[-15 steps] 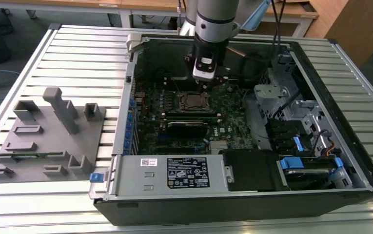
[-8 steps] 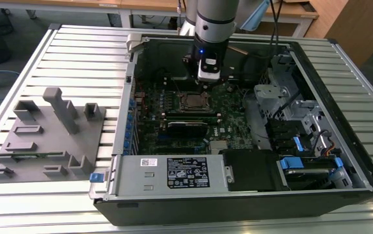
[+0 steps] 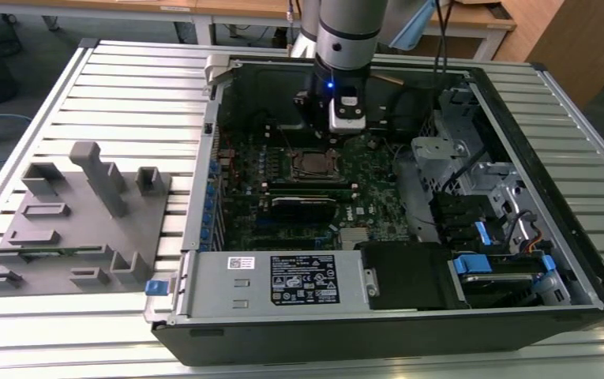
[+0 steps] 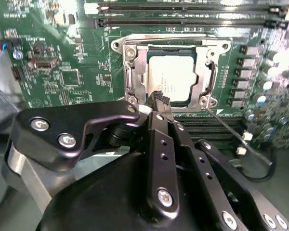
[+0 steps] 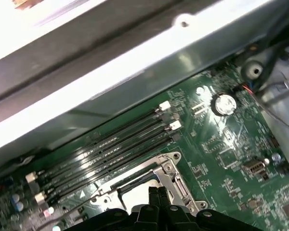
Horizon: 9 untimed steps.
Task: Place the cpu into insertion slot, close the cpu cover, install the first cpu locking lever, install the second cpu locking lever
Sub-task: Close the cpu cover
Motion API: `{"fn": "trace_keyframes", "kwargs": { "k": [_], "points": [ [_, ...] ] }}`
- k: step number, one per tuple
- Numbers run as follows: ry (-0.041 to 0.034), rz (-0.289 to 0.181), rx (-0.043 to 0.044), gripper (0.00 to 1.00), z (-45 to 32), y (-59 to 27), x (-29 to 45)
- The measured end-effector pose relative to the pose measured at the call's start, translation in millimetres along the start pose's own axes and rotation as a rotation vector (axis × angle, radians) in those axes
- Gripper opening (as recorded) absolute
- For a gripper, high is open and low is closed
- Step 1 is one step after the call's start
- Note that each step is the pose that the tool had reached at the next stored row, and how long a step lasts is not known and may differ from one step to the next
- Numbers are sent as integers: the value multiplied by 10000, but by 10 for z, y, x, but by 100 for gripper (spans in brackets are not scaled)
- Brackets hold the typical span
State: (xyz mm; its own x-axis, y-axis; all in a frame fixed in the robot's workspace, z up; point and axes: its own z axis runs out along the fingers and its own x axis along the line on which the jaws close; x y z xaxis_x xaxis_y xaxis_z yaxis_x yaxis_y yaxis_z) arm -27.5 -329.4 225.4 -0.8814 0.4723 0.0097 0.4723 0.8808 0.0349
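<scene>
While claw [image 4: 160, 98] hovers pinched, empty | cpu [image 4: 172, 77] grey, seated; cpu cover [image 4: 135, 72] seemingly down

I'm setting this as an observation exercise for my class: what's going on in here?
A robot arm hangs its gripper inside an open computer case, fingers together, tip at the edge of the metal cover frame. The chip sits under that frame, showing through its window. One thin lever sticks out from the frame's corner, apparently unlatched.

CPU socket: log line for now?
grey square cpu: seated | dull-metal frame cpu cover: down | gripper: shut, at cover edge
</scene>
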Motion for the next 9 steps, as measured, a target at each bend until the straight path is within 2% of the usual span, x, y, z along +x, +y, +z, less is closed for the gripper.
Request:
{"fn": "trace_keyframes", "kwargs": {
  "k": [9],
  "points": [
    [57,-1633,16,11,12,0,0]
  ]
}}
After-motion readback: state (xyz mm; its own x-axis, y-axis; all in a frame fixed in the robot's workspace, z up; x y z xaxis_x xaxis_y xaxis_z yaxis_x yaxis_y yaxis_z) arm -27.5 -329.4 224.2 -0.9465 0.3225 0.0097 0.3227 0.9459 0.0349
